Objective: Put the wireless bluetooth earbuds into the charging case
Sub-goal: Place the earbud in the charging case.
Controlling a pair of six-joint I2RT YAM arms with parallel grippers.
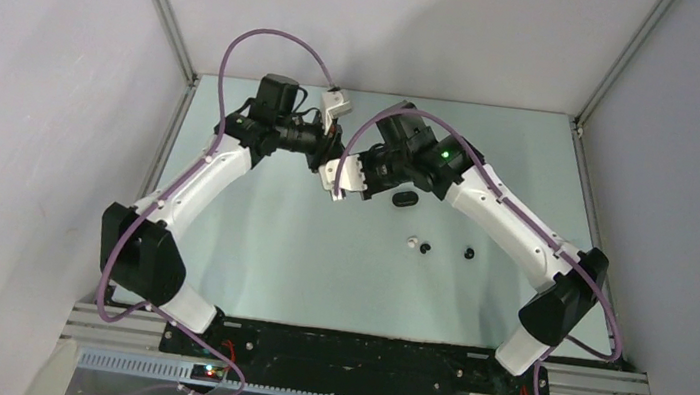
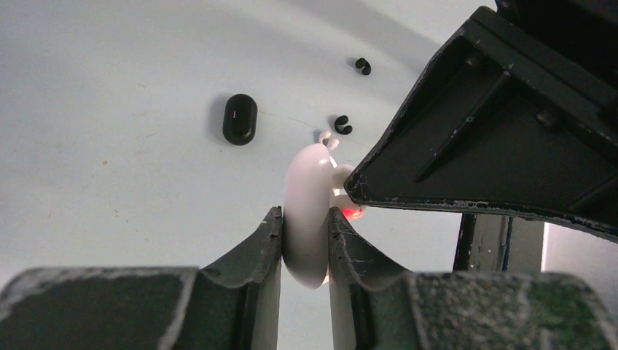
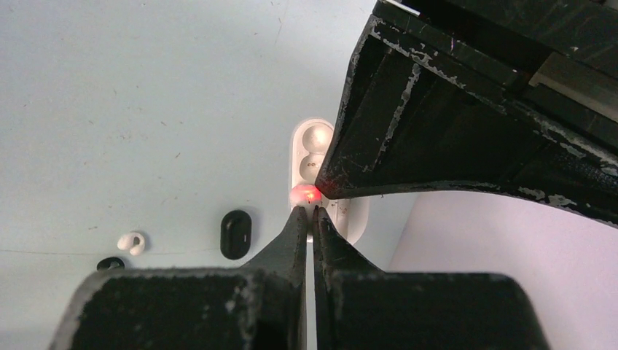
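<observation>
Nearest, loose on the pale counter (image 1: 269, 248): tiny white rounded earbud (image 1: 412, 242) just beside a black earbud (image 1: 425, 249), second black earbud (image 1: 468, 252) off to the right. Farther back, closed black pill-shaped case (image 1: 404, 200), lying flat. Beyond, open white plastic charging case (image 2: 306, 189), pinched edge-on in the left gripper (image 2: 304, 222), narrowly parted around its shell. Right gripper (image 3: 312, 211) fully closed, nothing seen between its fingers, tips at a red-lit white lump (image 3: 304, 195) on the case's rim, likely the other white earbud. Press gently, straight into the well; hold the case steady; avoid slipping sideways.
</observation>
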